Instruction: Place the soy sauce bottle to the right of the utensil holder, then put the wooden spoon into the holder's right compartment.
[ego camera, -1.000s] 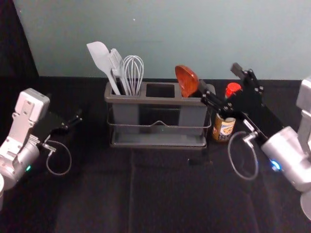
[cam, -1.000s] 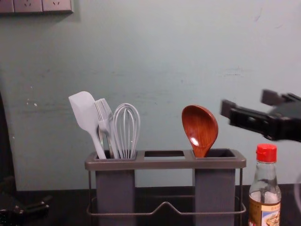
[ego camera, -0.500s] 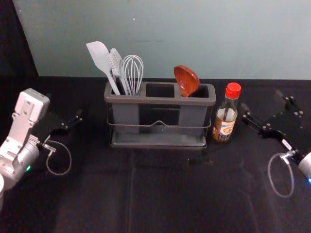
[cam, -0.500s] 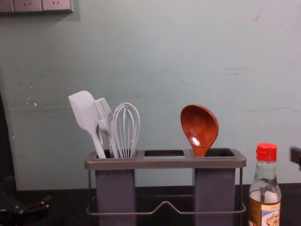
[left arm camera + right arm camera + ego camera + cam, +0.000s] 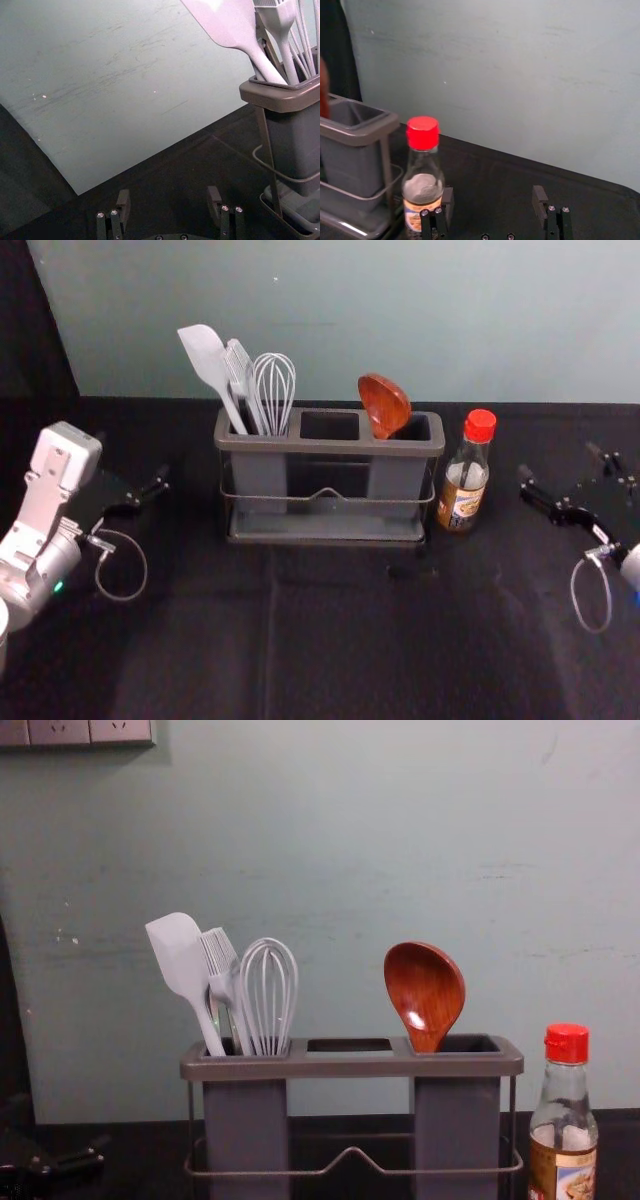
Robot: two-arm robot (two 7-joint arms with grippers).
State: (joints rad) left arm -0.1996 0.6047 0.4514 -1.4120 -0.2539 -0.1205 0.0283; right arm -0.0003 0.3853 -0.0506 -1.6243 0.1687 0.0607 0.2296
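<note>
Wooden spoon [image 5: 384, 403], bowl up & tilted slightly L, stands in the R compartment [image 5: 417, 427] of the gray utensil holder [image 5: 330, 447], ctr of the head-view frame. Soy sauce bottle [image 5: 465, 490], red cap on, stands upright on the dark worktop [image 5: 340, 640], just R of the holder. Upper L of ctr, the holder's L compartment carries a spatula [image 5: 204, 352], brush [image 5: 239, 370] & whisk [image 5: 273, 385]. R gripper [image 5: 560, 462], near the frame's R edge, has its fingers apart, off to the bottle's R. L gripper [image 5: 133, 462], parked mid-L, also has its fingers apart, per the L wrist view. Pale wall [image 5: 400, 320] spans the frame's top.
</note>
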